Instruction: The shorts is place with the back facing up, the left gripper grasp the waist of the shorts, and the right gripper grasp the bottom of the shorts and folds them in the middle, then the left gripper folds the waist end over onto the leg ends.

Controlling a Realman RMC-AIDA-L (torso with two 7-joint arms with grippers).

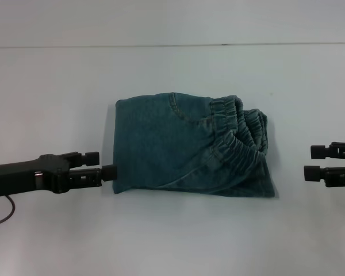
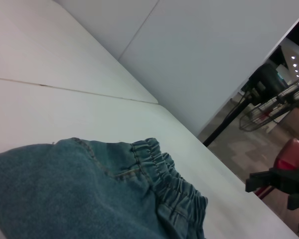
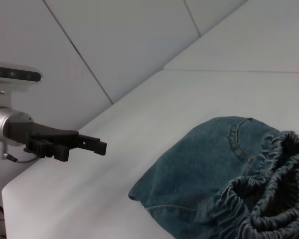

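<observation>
Left gripper (image 1: pixel 105 164) low at the left, fingers apart, holding nothing, tip just beside the shorts' (image 1: pixel 178 149) left folded edge. Right gripper (image 1: pixel 314 162) at the right, fingers apart, empty, well clear of the cloth. Shorts lie folded into a compact block mid-table (image 1: pixel 57 92), waist (image 1: pixel 238 135) bunched on top toward the right side. Wall behind the table.
</observation>
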